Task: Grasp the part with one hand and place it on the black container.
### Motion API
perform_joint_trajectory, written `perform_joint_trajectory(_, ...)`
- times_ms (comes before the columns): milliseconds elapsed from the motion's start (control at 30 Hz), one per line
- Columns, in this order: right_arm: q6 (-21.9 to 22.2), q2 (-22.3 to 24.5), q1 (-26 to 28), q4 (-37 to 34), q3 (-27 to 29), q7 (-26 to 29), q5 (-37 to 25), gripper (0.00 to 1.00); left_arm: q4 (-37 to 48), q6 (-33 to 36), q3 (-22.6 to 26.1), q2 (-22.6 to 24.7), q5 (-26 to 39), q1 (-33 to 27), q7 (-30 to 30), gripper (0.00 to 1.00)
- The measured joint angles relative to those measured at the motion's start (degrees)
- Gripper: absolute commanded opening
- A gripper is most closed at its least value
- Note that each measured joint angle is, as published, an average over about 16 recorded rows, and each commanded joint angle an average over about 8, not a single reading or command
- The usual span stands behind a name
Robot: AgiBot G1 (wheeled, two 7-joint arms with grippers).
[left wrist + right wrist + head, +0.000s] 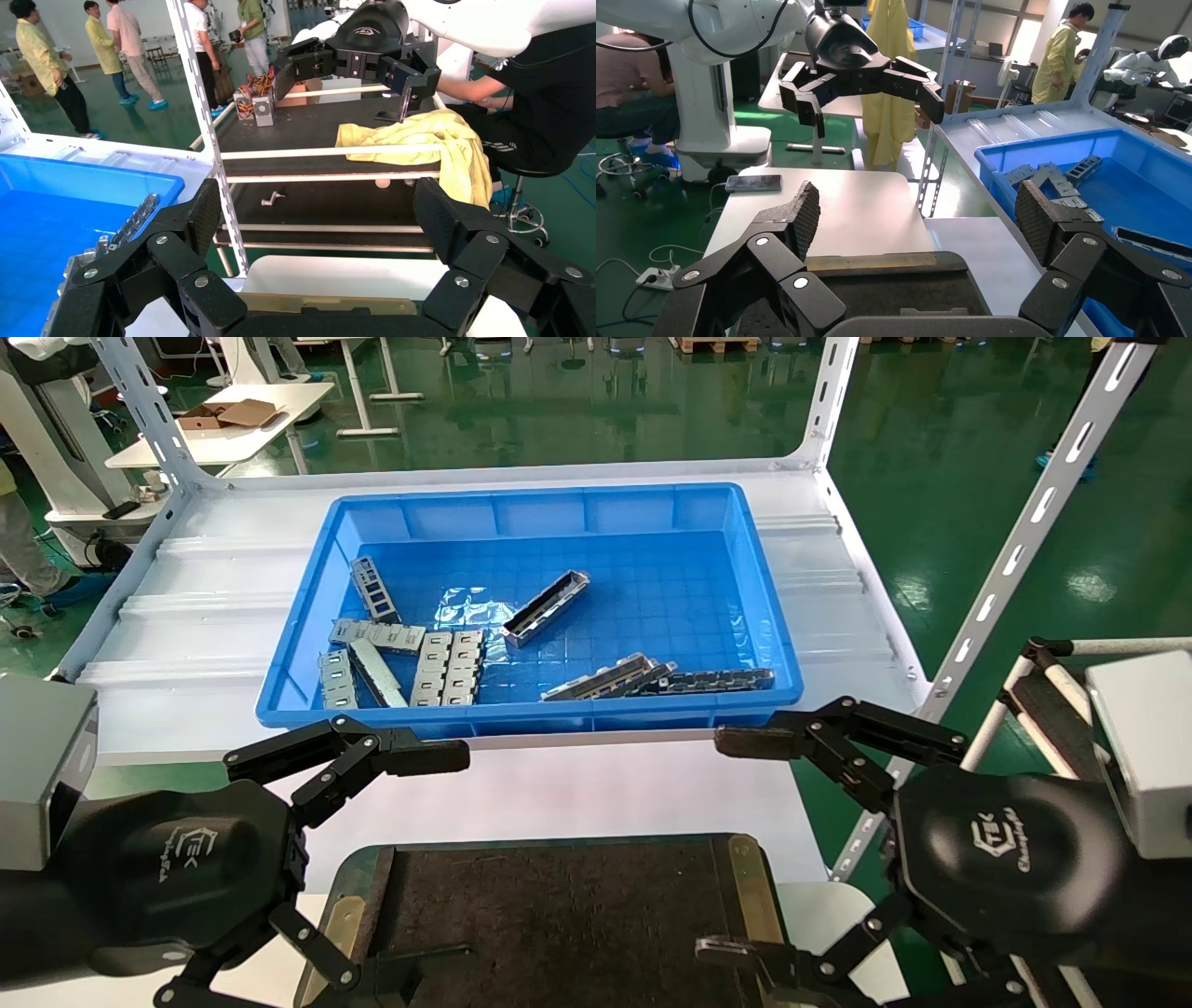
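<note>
Black container (559,915) nearest; blue bin (531,714) beyond holds part (546,607).

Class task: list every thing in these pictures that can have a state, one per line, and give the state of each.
left gripper: open, empty, beside the tray's left edge.
right gripper: open, empty, beside the tray's right edge.
part: lying in the blue bin, hollow side up, not grasped.
black container: nothing on its mat.
blue bin: open-topped, holding the part, flat silver plates and darker long bars.
</note>
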Motion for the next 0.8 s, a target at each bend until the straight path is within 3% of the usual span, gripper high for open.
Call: perform_joint_trajectory(800, -0.02, 0.0, 0.03, -0.04, -0.03, -0.02, 0.01, 1.0, 0.37, -3.37, 1.04, 2.23, 3.87, -2.88, 0.43, 1.0)
